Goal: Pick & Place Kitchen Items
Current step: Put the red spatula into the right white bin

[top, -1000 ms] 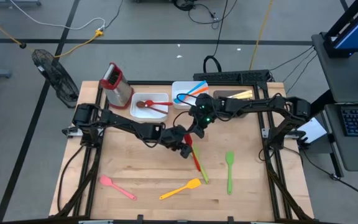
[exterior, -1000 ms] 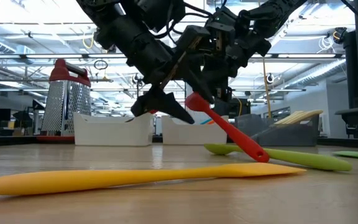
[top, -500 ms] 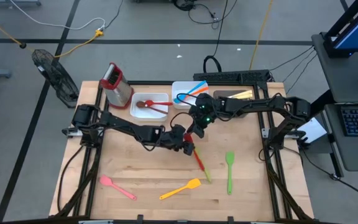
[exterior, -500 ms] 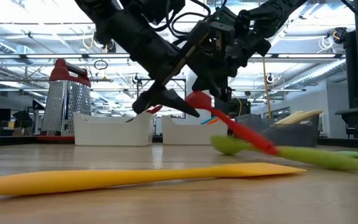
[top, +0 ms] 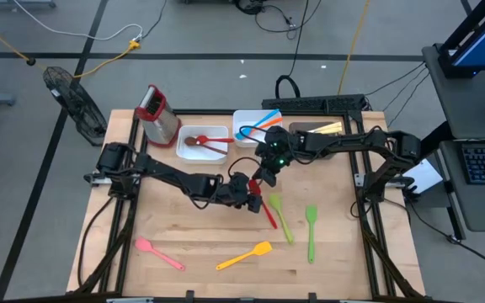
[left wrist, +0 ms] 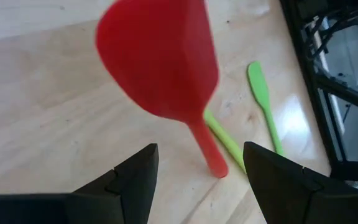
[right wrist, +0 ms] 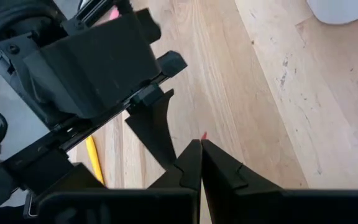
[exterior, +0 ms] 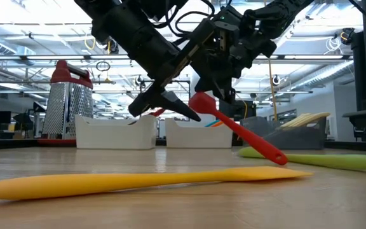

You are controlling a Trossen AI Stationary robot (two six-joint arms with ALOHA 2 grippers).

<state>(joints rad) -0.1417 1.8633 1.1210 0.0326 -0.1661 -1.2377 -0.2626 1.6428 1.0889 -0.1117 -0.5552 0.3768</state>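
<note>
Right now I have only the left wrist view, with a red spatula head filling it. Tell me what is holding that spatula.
Observer: The right hand is shut on the red spatula, up by its head.
Operator: Report my own hand.
Observer: The left hand is open beside the spatula's head and grips nothing.
Operator: Give me a drop-off spot.
Observer: A white tray sits at the table's far side, with a brown spoon in it.

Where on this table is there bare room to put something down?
Bare wood lies behind the pink spatula and right of the green spatula. It is crowded mid-table, where both arms meet over the red spatula, and by the white trays at the back.
</note>
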